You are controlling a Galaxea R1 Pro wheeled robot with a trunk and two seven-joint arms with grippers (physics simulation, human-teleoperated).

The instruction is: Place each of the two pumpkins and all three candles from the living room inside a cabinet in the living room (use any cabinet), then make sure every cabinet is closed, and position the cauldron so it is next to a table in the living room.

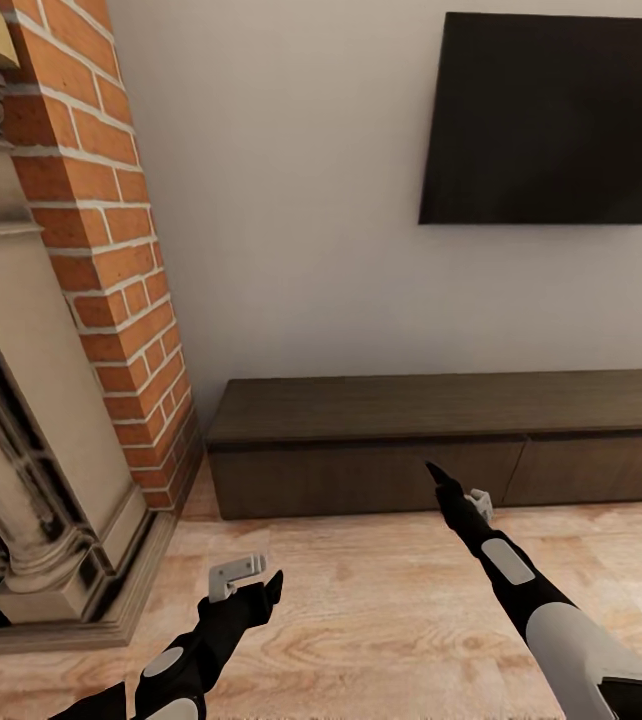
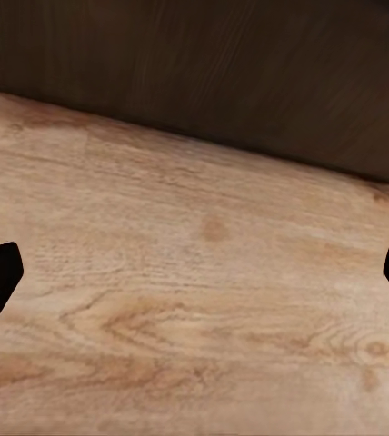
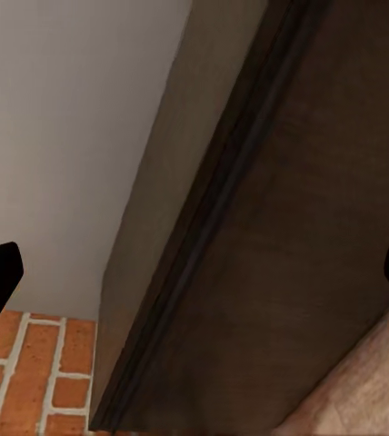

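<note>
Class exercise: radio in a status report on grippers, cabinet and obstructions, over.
Left gripper and right gripper open, empty. Cabinet ahead, drawer fronts shut. Bare floor between; brick fireplace at left.

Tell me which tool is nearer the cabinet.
Right. The right tool reaches up to the cabinet front, near its left drawer panel. The left tool hangs lower over the wood floor, farther back from it.

Cabinet (image 1: 441, 440) on wood floor (image 1: 361, 620)
</note>
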